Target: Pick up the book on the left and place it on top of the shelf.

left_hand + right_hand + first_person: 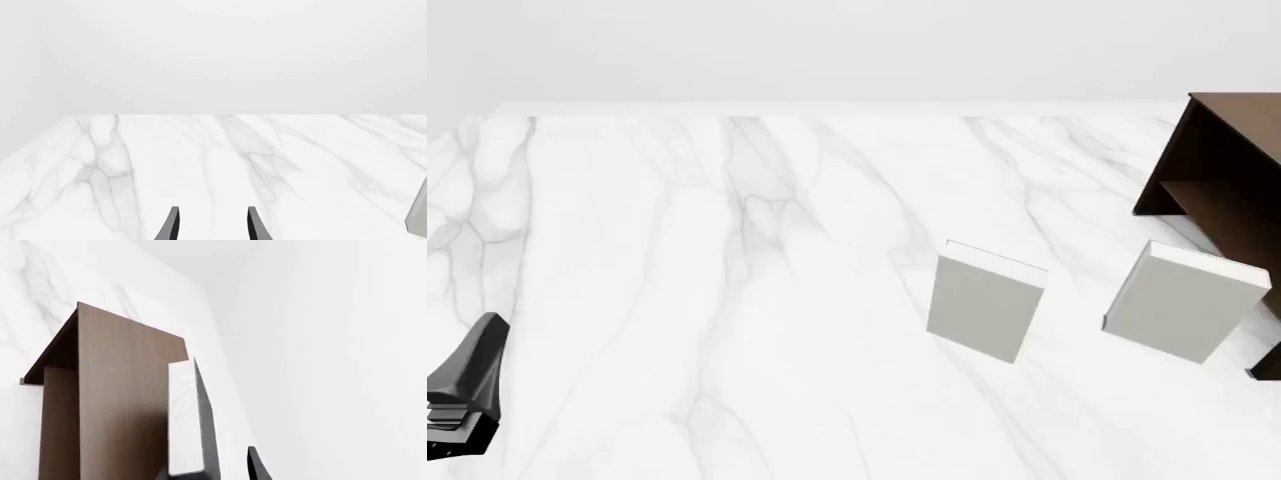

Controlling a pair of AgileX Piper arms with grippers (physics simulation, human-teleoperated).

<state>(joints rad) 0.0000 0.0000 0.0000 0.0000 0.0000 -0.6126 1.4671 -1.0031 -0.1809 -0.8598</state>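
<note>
The table point(694, 300) is white marble with grey veins that run away from the arms. Behind it rises a plain white wall, meeting the far edge in a straight line. In the left wrist view the slab runs bare to its far edge and to a corner of the room.

The left gripper point(212, 210) hangs low over the marble at the near left of the table point(467, 385). Its dark fingers point(172, 225) are spread with only stone between them. A grey edge point(418, 215) cuts into that view; what it belongs to I cannot tell.

Two pale books stand near the middle right: one point(988, 300) in the open, the other point(1185, 300) just beside the shelf point(1221, 170), which sits at the far right, dark brown, cut off by the frame.

The front view does not show the right arm. In its wrist view the right gripper point(212, 452) is spread. One finger point(257, 465) stands apart from the book point(207, 430), while the other is mostly hidden behind it. The book's white page edge and dark cover lie right against the shelf's broad brown panel point(120, 400). Whether it rests there on its own is unclear
</note>
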